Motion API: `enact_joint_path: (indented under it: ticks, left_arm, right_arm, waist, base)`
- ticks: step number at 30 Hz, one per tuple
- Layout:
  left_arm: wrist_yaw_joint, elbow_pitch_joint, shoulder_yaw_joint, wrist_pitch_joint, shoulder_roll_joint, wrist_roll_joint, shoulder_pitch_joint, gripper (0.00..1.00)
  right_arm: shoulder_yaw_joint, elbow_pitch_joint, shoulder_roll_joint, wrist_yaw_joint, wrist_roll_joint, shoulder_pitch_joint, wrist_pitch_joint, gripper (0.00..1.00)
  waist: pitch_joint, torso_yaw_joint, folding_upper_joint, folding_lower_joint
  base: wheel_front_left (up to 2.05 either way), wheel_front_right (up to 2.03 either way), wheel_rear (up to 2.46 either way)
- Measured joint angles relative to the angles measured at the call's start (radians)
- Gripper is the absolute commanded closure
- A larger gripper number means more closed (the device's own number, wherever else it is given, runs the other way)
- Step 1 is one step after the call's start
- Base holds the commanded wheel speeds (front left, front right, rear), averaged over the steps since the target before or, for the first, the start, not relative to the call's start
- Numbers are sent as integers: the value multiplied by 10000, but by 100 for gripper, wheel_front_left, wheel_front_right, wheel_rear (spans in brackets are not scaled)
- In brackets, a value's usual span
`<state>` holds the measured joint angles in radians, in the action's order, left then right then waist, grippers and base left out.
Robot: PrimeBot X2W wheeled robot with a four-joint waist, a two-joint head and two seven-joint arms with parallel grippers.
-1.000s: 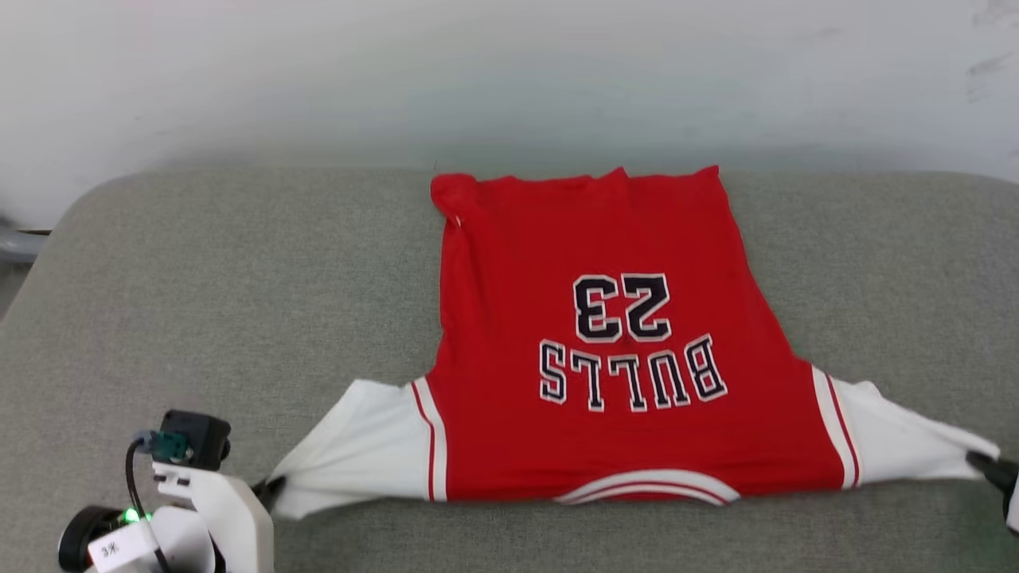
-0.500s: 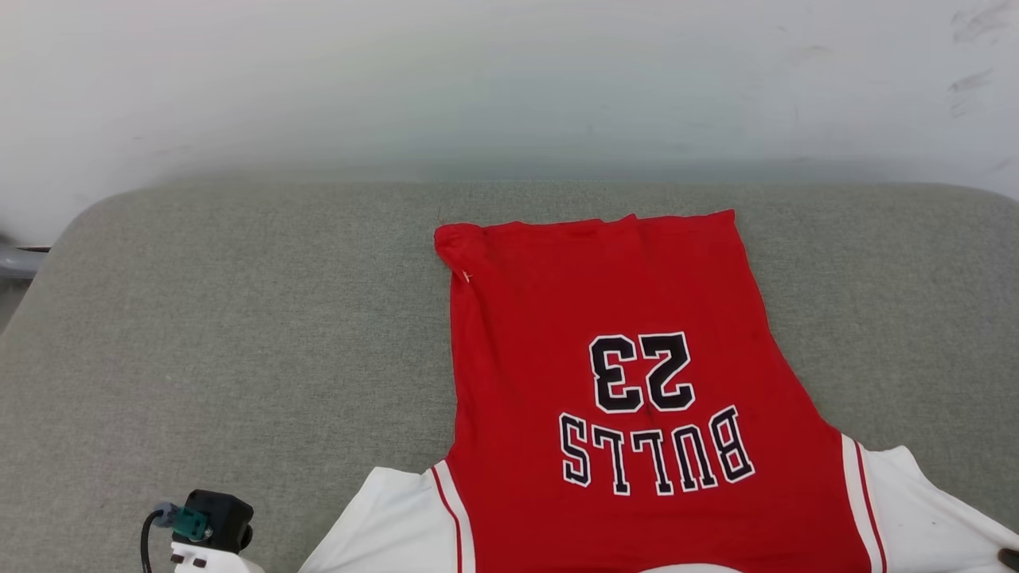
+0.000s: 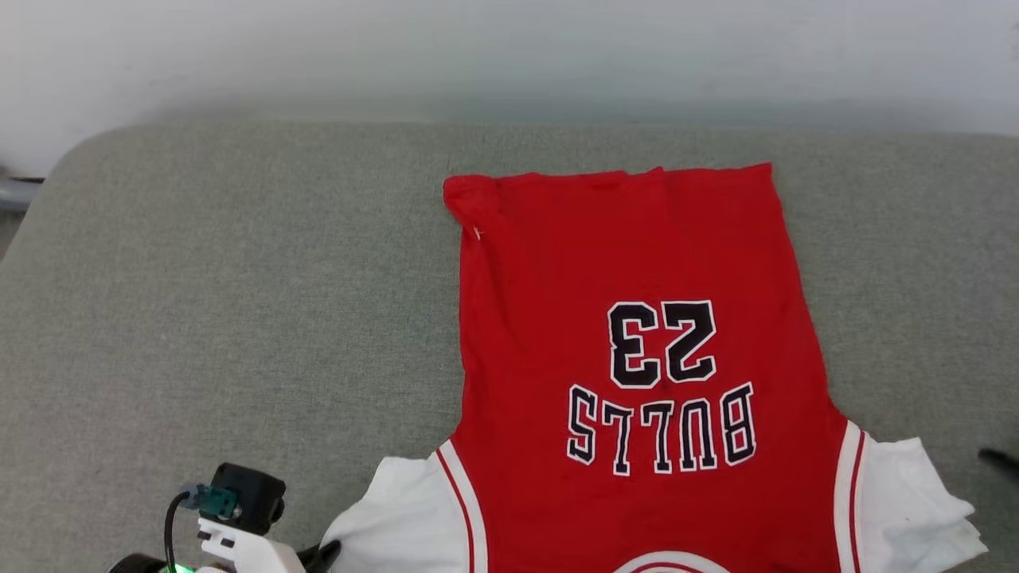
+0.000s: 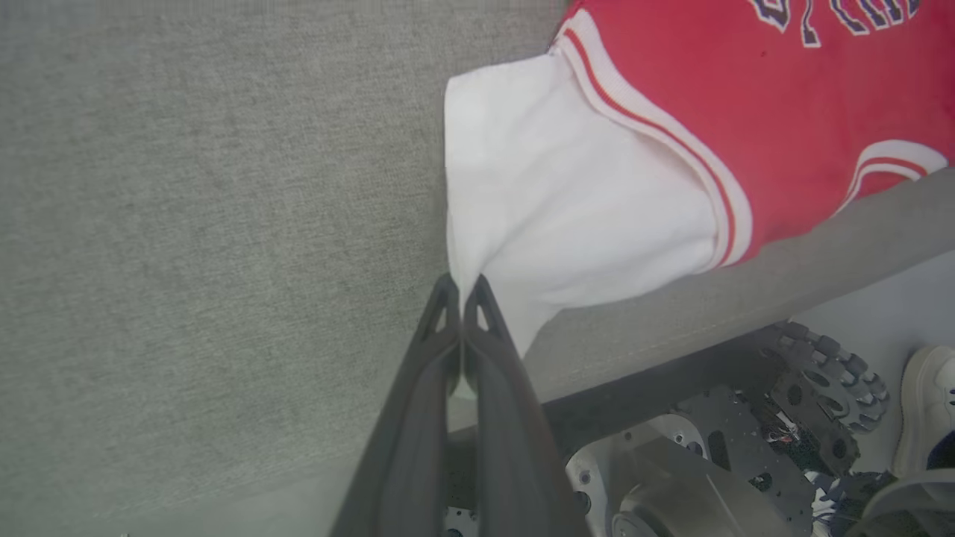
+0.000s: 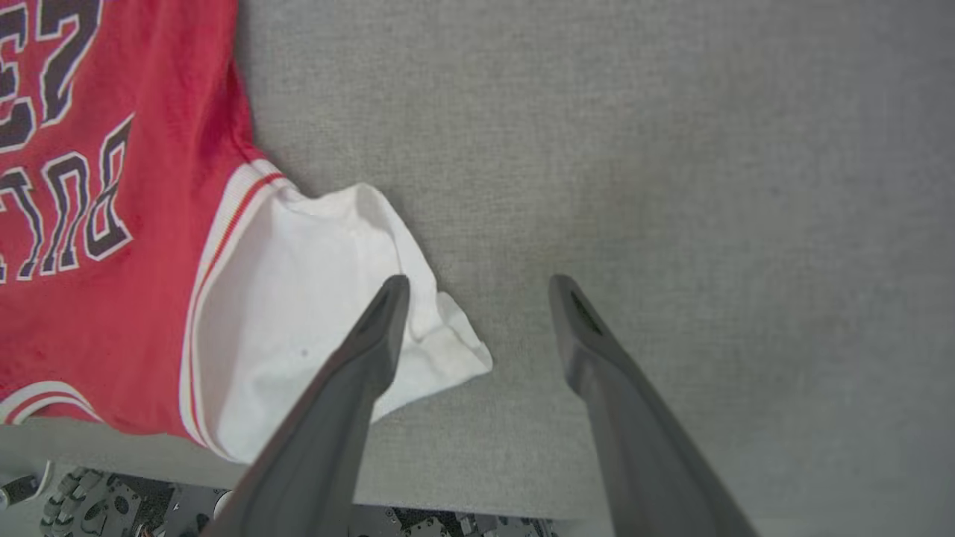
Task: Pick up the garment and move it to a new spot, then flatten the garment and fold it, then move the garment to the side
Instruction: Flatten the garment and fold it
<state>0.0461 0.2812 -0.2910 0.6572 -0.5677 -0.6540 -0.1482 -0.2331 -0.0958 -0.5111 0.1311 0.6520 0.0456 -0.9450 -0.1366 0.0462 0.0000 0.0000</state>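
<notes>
My left gripper [image 4: 460, 287] is at the near left corner of the shirt [image 3: 637, 263]. Its two fingers are pressed tight together, and the tip of the white sleeve on that side [image 4: 567, 194] is pinched between them. This sleeve reaches the near edge of the gray cushion [image 3: 239, 278] that the shirt lies on. Nearer to me than the shirt and lower down are my wheeled base [image 4: 813, 388] and a white shoe [image 4: 925, 403] on the floor.

My right gripper [image 5: 477, 287] is at the near right corner of the shirt. Its fingers are wide apart and hold nothing. One finger is over the other white sleeve [image 5: 313, 298], and the other finger is over bare cushion just beside that sleeve. I cannot tell if the first finger touches the cloth. The end of this sleeve is a bit crumpled.

The shirt is red and lies spread out, neck end toward me. Past the sleeves comes the word BULLS [image 3: 661, 430], upside down to me, and just past that the number 23 [image 3: 661, 342]. Farther on is plain red cloth up to the bottom hem. The far left corner of the hem [image 3: 470, 195] is bunched up. Left of the shirt is a lot of bare cushion. Past the shirt is a strip of cushion, then a pale wall [image 3: 509, 56].
</notes>
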Motion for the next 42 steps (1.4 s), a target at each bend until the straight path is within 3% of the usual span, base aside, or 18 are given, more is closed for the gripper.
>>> enact_joint_path:
  ticks: [4,9,22,31,39,41,42]
  left_arm:
    - [-10,520,-127,12,-38,226,301,100]
    - [-111,1030,-431,73,31,583,922,100]
    - [-462,1559,-1383,-4,564,1283,2094,100]
    - [-558,1647,-1835,-180,936,1492,2411,100]
    - [-639,1499,-1977,-353,1091,1557,2675,100]
    - [-654,1450,-1998,-372,1114,1557,2723,100]
    - [-656,1419,-2008,-393,1126,1557,2737,100]
  right_arm:
    - [54,1080,-90,0,12,1217,-796,0]
    - [483,1381,-362,2,-121,3357,-1822,0]
    - [1174,-685,-447,0,-2034,8076,-3269,0]
    - [1066,-2079,-690,0,-3229,9443,-3513,0]
    - [1200,-2481,-853,-2,-3534,9793,-3770,0]
    - [1367,-2483,-932,-4,-3511,9791,-3977,100]
    - [1455,-2472,-978,-4,-3476,9788,-4038,100]
  waist:
    - [-626,177,0,1]
    - [-1601,512,0,3]
    - [-3711,2183,0,3]
    - [-4618,3163,0,2]
    - [-5116,3563,0,1]
    - [-5163,3601,0,-1]
    - [-5175,3615,0,-1]
  base:
    - [0,0,0]
    - [0,0,0]
    - [0,0,0]
    - [0,0,0]
    - [0,0,0]
    - [0,0,0]
    - [0,0,0]
